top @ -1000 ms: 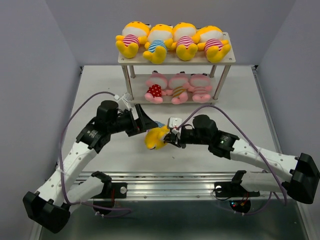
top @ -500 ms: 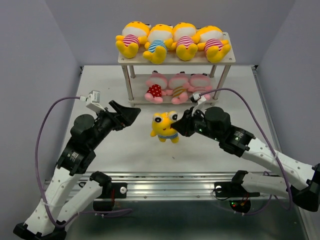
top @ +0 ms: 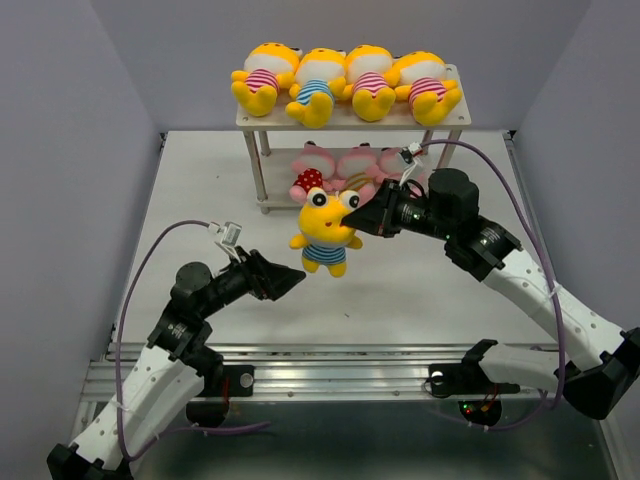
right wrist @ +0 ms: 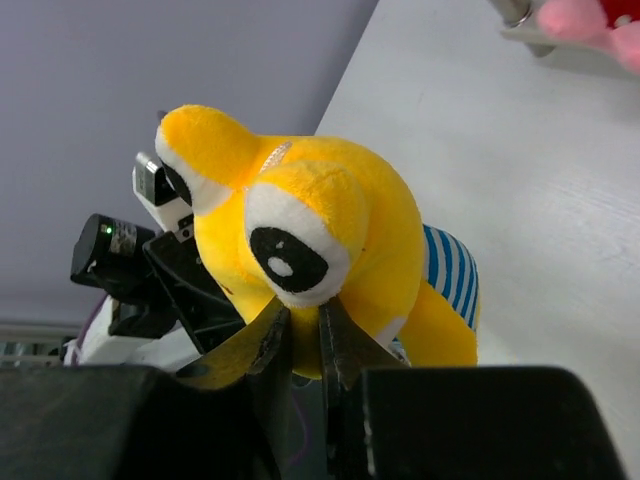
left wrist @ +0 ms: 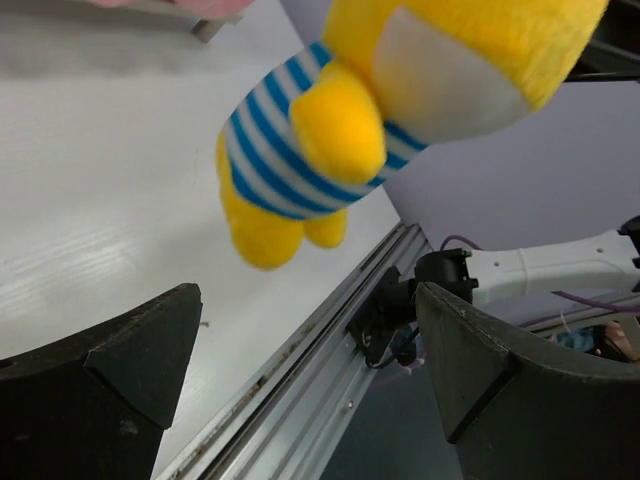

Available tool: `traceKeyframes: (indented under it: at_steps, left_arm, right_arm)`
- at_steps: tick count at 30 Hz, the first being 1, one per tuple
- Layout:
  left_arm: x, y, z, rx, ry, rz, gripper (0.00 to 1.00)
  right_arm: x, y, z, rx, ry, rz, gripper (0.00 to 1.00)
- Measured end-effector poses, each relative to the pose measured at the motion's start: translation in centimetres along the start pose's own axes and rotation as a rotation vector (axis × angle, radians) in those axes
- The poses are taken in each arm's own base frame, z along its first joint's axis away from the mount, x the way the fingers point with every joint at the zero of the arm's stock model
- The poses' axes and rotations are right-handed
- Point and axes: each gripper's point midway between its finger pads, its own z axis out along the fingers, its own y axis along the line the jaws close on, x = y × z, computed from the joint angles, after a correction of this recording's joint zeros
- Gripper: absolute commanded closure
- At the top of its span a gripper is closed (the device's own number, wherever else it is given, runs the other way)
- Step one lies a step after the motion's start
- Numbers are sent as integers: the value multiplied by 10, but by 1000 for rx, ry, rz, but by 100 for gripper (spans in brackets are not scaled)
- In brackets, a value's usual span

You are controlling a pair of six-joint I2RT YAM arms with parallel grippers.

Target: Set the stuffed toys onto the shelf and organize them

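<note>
Yellow striped toy (top: 325, 235), head pinched between right fingers (right wrist: 340, 350), left fingers (left wrist: 140, 350) spread wide, apart below it

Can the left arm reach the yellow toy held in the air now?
Probably yes: the left gripper is open and points at the toy, with nothing between them. But the right gripper holds it by the head.

Shelf (top: 345, 123) at far mid of surface (top: 200, 200): top toys (top: 345, 85) x4 on upper tier, lower toys (top: 355, 163) x3 beneath. Held toy (top: 325, 232) in front of shelf, off surface, in right pincer (top: 362, 215); left pincer (top: 290, 283) nearer, to its left, apart.
</note>
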Motion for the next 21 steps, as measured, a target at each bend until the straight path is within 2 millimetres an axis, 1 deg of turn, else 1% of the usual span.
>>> traceKeyframes:
  at_steps: [1, 4, 6, 10, 14, 15, 16, 17, 18, 21]
  left_arm:
    - [-3, -3, 0, 16, -9, 10, 1]
    - [-12, -22, 4, 111, -31, 53, 1]
    - [-12, -27, 6, 147, -27, 67, 1]
    - [-7, -31, 11, 202, -11, 87, 1]
    - [8, -33, 11, 251, 12, 96, 2]
    - [10, -34, 11, 261, 13, 99, 6]
    - [11, -36, 10, 270, 12, 100, 18]
    - [9, -39, 9, 283, 5, 105, 29]
    - [6, -44, 7, 300, -11, 116, 46]
    - [1, -51, 3, 321, -42, 131, 73]
  right_arm:
    - [5, 5, -1, -24, 26, 16, 99]
    - [12, 12, -3, -56, 68, 55, 99]
    - [14, 16, -4, -72, 85, 79, 99]
    - [17, 28, -6, -124, 114, 125, 99]
    - [15, 38, -6, -168, 120, 158, 99]
    - [15, 39, -6, -175, 120, 163, 99]
    - [15, 40, -5, -185, 121, 169, 99]
    - [15, 41, -5, -193, 124, 174, 99]
    - [16, 42, -4, -200, 124, 181, 99]
    - [16, 41, -3, -211, 121, 193, 99]
